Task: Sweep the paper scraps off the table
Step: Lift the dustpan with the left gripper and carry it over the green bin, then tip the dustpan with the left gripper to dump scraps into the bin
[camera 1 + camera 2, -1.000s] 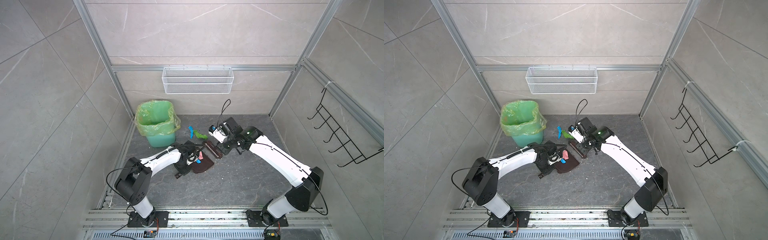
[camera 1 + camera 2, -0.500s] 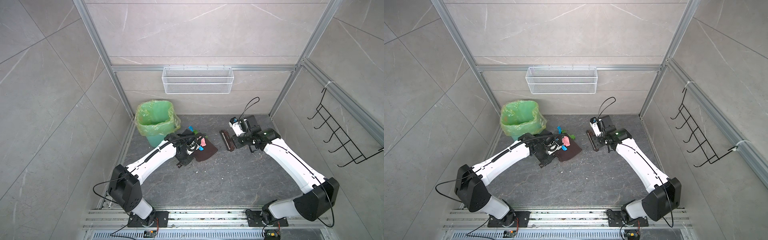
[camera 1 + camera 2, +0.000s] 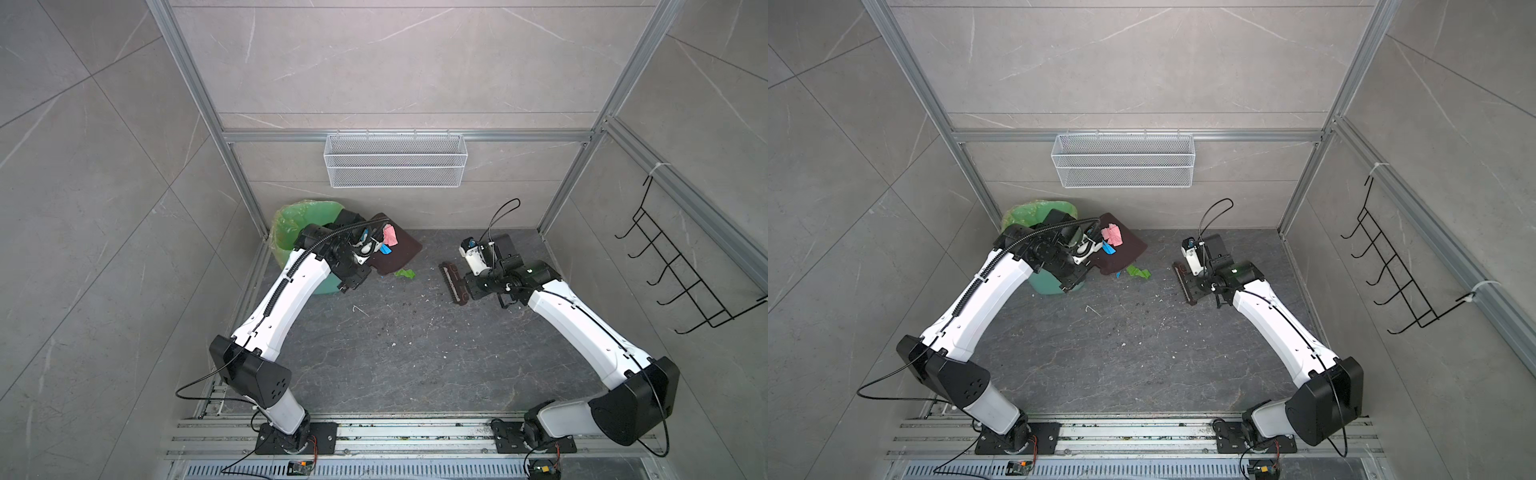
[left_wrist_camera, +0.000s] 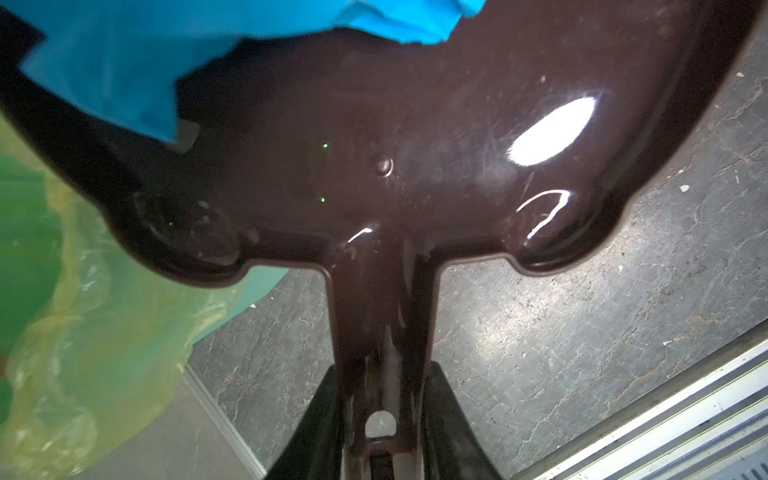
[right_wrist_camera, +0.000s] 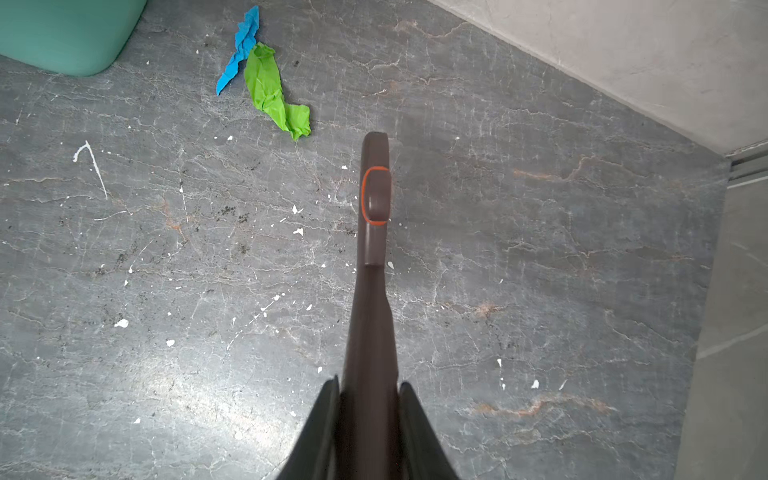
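– Paper scraps [image 3: 390, 235]: where do they lie, counting outward from each gripper?
– Start at the left gripper [image 4: 382, 374]. Its black fingers [image 4: 320, 419] are clamped narrow on the handle of a glossy dark-brown plastic dustpan [image 4: 374, 124]. Further out in the pan, beyond its bare handle end, sit a crumpled pink scrap [image 3: 1113, 235] and a bright blue scrap [image 3: 1108, 248].
– And that arm's pose?
– The white left arm [image 3: 286, 307] slopes forward from its base. Its wrist is raised by the rim of a teal bin lined with a thin green bag [image 3: 291, 224], and the pan is held clear of the table [image 3: 415, 353].
– The other side?
– The right gripper [image 5: 369, 382] is closed tight on the stem of a matt dark-brown hand brush [image 5: 374, 195], which carries an orange-edged oval. The right arm [image 3: 582, 324] reaches forward with its wrist turned towards the middle. Whether the bristles touch the table, I cannot tell.
– Ahead of the brush?
– Beyond its tip a twisted green scrap [image 5: 274, 95] and a thin blue twist [image 5: 239, 54] lie touching each other on the table, between brush and pan. Further on stands the bin.
– The surface?
– Dark grey and stone-look, with pale veins and a scatter of white crumbs [image 5: 297, 230]. Aluminium rails [image 3: 374, 432] edge it and pale grey tiled walls [image 3: 374, 62] stand around. On the far wall hangs a white wire-mesh basket [image 3: 395, 160], and beside the right arm a black wire hook rack [image 3: 673, 266].
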Motion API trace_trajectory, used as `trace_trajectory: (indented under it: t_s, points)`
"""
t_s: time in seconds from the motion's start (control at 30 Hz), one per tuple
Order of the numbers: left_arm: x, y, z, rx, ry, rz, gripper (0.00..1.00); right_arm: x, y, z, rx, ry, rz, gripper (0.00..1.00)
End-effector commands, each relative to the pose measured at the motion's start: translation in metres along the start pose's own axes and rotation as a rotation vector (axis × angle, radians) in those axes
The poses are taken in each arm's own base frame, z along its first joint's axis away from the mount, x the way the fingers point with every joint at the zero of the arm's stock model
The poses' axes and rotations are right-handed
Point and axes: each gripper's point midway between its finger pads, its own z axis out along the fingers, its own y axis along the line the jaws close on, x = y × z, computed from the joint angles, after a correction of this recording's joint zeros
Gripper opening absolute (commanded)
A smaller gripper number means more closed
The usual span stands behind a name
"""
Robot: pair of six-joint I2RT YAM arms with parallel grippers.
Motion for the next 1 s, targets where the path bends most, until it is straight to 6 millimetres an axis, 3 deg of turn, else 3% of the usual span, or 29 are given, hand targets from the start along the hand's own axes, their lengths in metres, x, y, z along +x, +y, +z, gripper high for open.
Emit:
trace_trajectory:
  t_s: [0.0,0.23,0.53,0.87,0.97]
  points:
    - [0.012,0.019,-0.012,-0.007,0.034,-0.004,0.0,-0.009,-0.002,-0.013,-0.002,-0.064,0.023,0.0]
    - [0.027,0.073,-0.034,-0.039,0.013,-0.121,0.0,-0.008,0.001,-0.012,-0.025,-0.059,0.029,0.0]
    - [0.057,0.139,-0.04,-0.177,0.071,-0.256,0.0,-0.009,0.004,-0.015,-0.039,-0.061,0.03,0.0]
    - [0.061,0.177,-0.038,-0.316,0.128,-0.253,0.0,-0.011,0.005,-0.015,-0.048,-0.057,0.025,0.0]
    - [0.072,0.194,-0.034,-0.405,0.207,-0.221,0.0,-0.01,0.005,-0.016,-0.046,-0.054,0.021,0.0]
